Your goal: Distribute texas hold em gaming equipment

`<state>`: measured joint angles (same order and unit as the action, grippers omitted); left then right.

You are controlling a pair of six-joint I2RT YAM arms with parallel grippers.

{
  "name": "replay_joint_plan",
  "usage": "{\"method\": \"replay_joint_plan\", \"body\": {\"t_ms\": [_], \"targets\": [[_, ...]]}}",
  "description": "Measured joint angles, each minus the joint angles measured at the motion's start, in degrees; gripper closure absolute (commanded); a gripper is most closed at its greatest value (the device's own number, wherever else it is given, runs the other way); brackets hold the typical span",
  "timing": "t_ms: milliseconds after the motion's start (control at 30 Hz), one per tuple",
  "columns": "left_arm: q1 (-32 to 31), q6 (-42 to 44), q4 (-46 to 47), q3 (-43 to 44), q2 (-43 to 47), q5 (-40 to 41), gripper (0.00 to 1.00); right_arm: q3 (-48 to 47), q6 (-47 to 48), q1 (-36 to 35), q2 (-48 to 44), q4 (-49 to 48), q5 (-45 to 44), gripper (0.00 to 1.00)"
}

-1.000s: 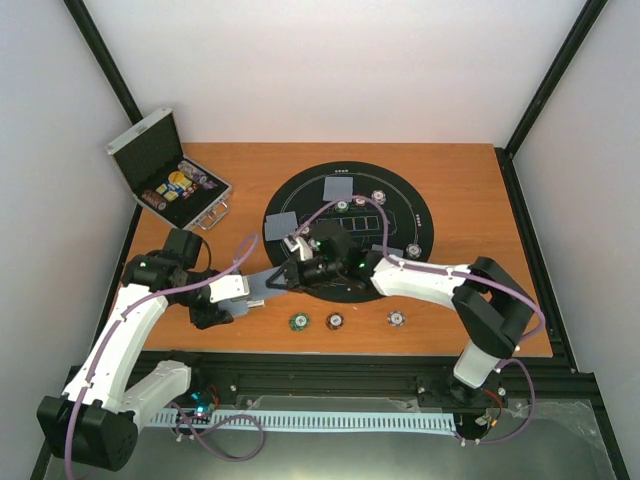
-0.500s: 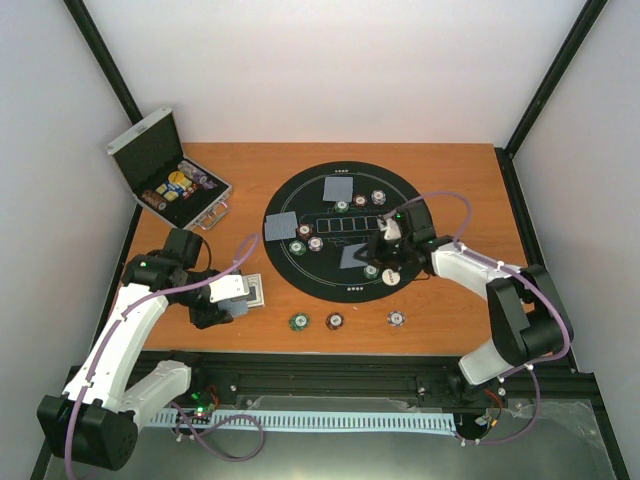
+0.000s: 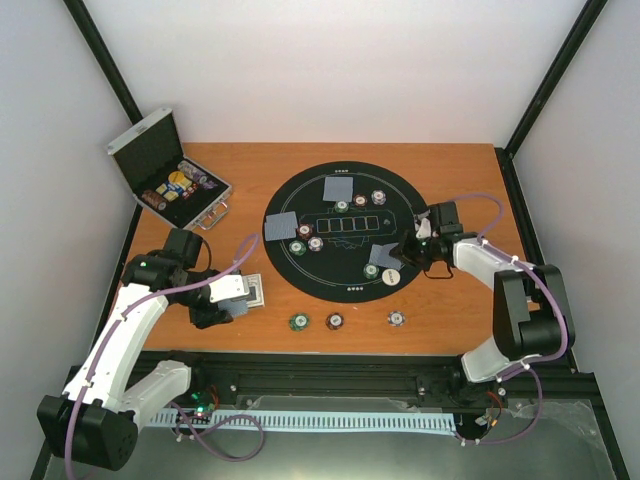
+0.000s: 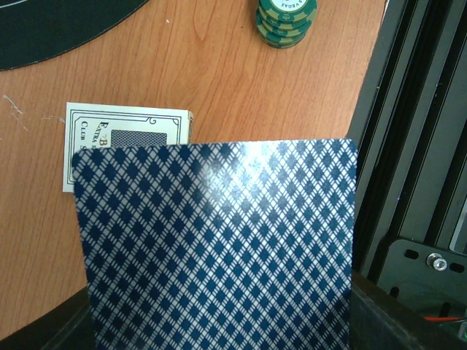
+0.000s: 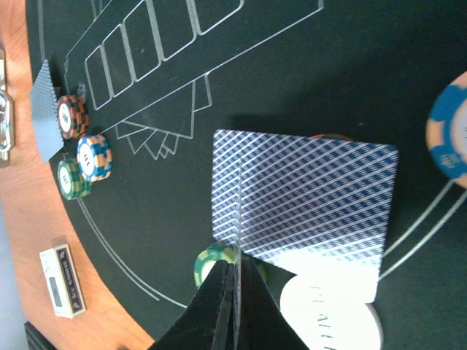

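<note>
My left gripper [image 3: 232,297] hovers over the table's near left, shut on a deck of blue diamond-backed playing cards [image 4: 219,248] that hides its fingers. My right gripper [image 3: 408,250] is low over the right side of the round black mat [image 3: 345,288], jaws shut on the edge of a blue-backed card [image 3: 380,254] [image 5: 306,193]. Just below that card lie a green chip [image 5: 206,264] and a white button disc [image 5: 328,321]. Two more cards [image 3: 339,187] [image 3: 282,227] with small chip stacks [image 3: 304,240] sit on the mat. Green [image 3: 297,321], brown-red [image 3: 334,321] and purple-white [image 3: 396,319] chips stand on the wood.
An open silver case [image 3: 170,182] with more chips is at the back left. A white card box [image 4: 128,138] lies on the wood beside the left gripper. The black frame rail [image 4: 408,146] runs along the near edge. A blue-orange chip [image 5: 452,131] sits to the right of the card.
The right gripper left the deck at the left gripper and swung right across the mat with a card in its jaws. The left arm stayed still.
</note>
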<state>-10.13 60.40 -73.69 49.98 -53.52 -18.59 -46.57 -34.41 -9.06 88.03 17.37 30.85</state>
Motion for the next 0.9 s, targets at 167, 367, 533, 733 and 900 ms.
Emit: {"method": "replay_joint_plan", "body": {"t_ms": [167,367,533,733,900], "targets": [[0.0,0.04,0.0,0.0,0.0,0.15,0.99,0.0,0.02,1.22,0.76,-0.17,-1.46,0.9],[0.0,0.04,-0.02,0.0,0.0,0.15,0.99,-0.11,0.68,1.33,1.18,0.81,-3.48,0.66],[0.0,0.04,-0.02,0.0,0.0,0.15,0.99,-1.11,1.16,1.38,-0.28,4.98,-7.58,0.6],[0.0,0.04,-0.02,0.0,0.0,0.13,0.99,-3.56,2.45,1.38,-6.4,10.97,-13.92,0.48],[0.0,0.02,0.0,0.0,0.0,0.04,0.99,-3.63,1.81,-0.15,-10.62,12.76,-15.23,0.39]]}}
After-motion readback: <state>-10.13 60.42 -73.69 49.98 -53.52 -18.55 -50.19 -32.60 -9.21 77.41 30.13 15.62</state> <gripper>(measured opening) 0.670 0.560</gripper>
